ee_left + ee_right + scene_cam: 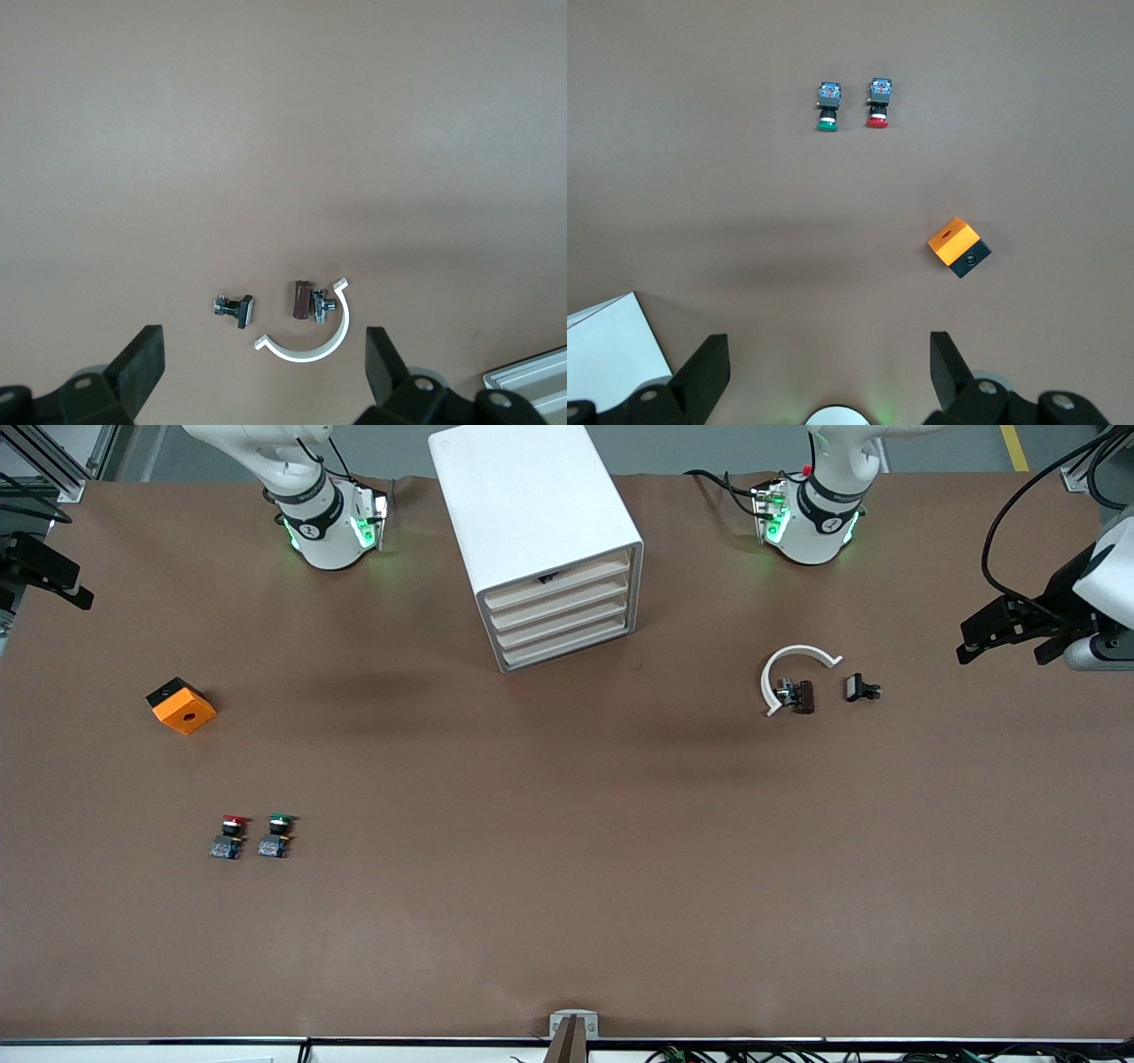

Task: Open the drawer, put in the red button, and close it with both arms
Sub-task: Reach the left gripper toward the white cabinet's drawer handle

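The red button (232,834) lies on the brown table toward the right arm's end, beside a green-capped one (278,834). It also shows in the right wrist view as the red button (877,104). The white cabinet (532,505) stands between the arm bases, and each drawer (563,615) in its stack is shut. My right gripper (828,350) hangs open high over bare table near the orange cube (957,246). My left gripper (264,345) is open high above a white curved clip (310,341). Both hands show at the front view's edges, the left gripper (1014,638) and the right gripper (49,576).
An orange cube (182,706) sits farther from the front camera than the buttons. Toward the left arm's end lie a white curved clip (788,669), a brown part (803,696) and a small black part (861,688). A wide bare stretch of table lies in front of the cabinet.
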Tool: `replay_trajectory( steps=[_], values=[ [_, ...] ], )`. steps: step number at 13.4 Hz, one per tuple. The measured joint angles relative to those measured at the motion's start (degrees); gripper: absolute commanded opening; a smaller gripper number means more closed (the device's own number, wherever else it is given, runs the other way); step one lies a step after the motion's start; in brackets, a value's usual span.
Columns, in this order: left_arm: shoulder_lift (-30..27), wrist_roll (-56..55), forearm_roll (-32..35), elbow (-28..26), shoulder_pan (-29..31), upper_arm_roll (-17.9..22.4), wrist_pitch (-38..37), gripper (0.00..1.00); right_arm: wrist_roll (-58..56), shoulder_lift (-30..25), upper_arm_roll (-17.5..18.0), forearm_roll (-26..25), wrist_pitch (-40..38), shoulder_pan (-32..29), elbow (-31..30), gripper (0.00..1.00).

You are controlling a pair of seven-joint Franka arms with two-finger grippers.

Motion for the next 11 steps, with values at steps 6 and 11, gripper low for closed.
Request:
replay_trajectory(
  steps=[6, 11],
  values=[
    [0.0, 0.0, 0.0, 0.0, 0.0, 0.0, -0.3, 1.00, 0.0, 0.0, 0.0, 0.0, 0.0, 0.0, 0.0, 1.00],
    [3.2, 0.0, 0.0, -0.4, 0.2, 0.0, -2.4, 1.00, 0.0, 0.0, 0.0, 0.0, 0.0, 0.0, 0.0, 1.00]
  ],
)
